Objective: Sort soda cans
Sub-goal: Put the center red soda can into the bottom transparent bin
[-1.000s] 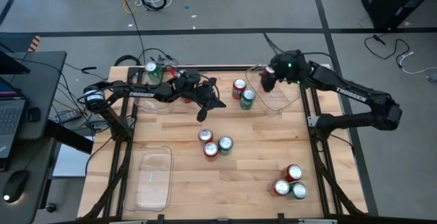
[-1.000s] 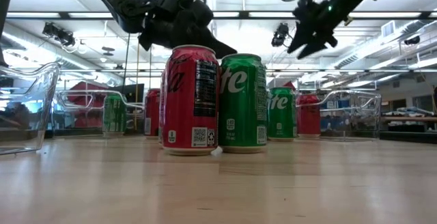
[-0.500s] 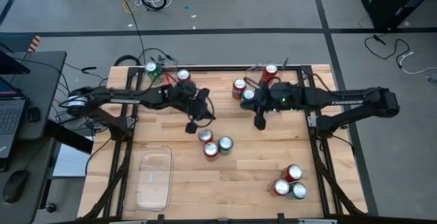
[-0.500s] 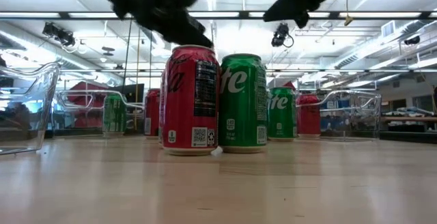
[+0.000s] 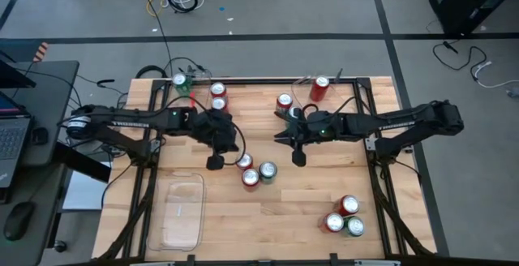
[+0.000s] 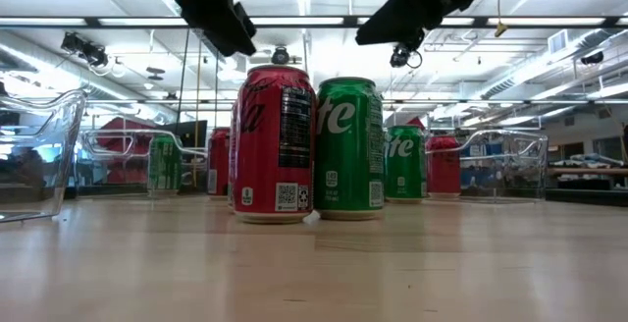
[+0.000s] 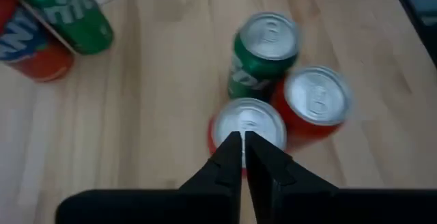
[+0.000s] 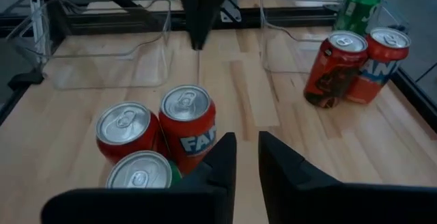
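red and green soda cans (image 5: pixel 256 171) cluster mid-table – left gripper (image 7: pixel 244 157) hovers over them, fingers nearly pressed together, empty, right gripper (image 8: pixel 246 157) close by with a narrow gap – approach step, next needs fingers spread, then descent onto one can.

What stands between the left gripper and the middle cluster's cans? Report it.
Nothing visible. The left gripper, fingers together, points straight at the nearest red can; a green can and a second red can crowd behind it.
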Robot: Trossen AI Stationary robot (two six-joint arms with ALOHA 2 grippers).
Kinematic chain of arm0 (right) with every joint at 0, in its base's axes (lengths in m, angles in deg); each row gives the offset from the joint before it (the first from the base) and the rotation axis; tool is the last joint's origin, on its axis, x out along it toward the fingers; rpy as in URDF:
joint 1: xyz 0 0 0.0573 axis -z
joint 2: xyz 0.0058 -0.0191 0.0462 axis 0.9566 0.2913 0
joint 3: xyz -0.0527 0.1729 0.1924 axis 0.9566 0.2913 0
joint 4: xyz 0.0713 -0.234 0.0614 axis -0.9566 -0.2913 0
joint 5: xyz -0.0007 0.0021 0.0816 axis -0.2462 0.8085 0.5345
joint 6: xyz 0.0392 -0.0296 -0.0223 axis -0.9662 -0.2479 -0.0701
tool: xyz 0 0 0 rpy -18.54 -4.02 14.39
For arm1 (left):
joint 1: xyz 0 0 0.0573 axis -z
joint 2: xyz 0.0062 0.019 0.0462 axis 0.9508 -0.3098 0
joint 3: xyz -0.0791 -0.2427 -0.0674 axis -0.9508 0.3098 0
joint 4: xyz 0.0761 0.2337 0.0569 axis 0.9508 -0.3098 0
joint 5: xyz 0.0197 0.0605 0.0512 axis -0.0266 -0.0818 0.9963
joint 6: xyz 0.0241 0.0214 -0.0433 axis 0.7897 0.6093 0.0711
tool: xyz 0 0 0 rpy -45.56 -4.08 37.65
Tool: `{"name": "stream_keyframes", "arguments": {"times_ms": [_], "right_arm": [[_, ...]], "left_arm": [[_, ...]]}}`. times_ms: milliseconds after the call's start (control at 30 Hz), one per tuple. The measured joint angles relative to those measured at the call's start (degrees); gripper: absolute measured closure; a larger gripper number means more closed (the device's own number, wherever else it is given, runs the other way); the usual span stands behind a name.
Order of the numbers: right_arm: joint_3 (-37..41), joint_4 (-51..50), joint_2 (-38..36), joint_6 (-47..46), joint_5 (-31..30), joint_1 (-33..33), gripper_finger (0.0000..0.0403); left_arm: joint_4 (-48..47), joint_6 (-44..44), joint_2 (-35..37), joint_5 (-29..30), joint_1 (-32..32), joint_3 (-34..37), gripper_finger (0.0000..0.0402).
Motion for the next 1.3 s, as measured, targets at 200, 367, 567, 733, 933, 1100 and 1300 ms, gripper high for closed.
{"name": "stream_keyframes", "arguments": {"times_ms": [200, 367, 567, 733, 933, 1100, 1300], "right_arm": [[0.0, 0.0, 0.5, 1.5, 0.0, 0.0, 0.0354], [0.0, 0.1, 0.5, 2.0, 0.0, 0.0, 0.0354], [0.0, 0.1, 0.5, 3.0, 0.2, 0.0, 0.0354], [0.0, 0.0, 0.5, 3.1, 0.2, 0.0, 0.0354], [0.0, 0.0, 0.5, 3.4, 0.2, 0.0, 0.0354], [0.0, -0.2, 0.5, 3.4, 0.3, -0.1, 0.0354], [0.0, -0.2, 0.5, 3.0, 0.3, -0.1, 0.0354]], "left_arm": [[-0.9, -0.7, 0.0, 0.1, 3.4, -2.6, 0.0307], [-1.4, -5.1, 0.0, 0.3, 4.9, -4.0, 0.0219], [-1.8, -7.5, 0.0, 3.1, 4.9, -4.2, 0.0122], [-1.4, -8.7, -2.2, 7.4, 4.9, -4.3, 0.0068], [-0.5, -8.5, -5.9, 6.9, 4.9, -4.3, 0.0036], [-1.8, -8.2, -8.6, 6.7, 4.8, -4.3, 0.0026], [-2.7, -8.3, -11.6, 5.3, 4.8, -4.3, 0.0025]]}}
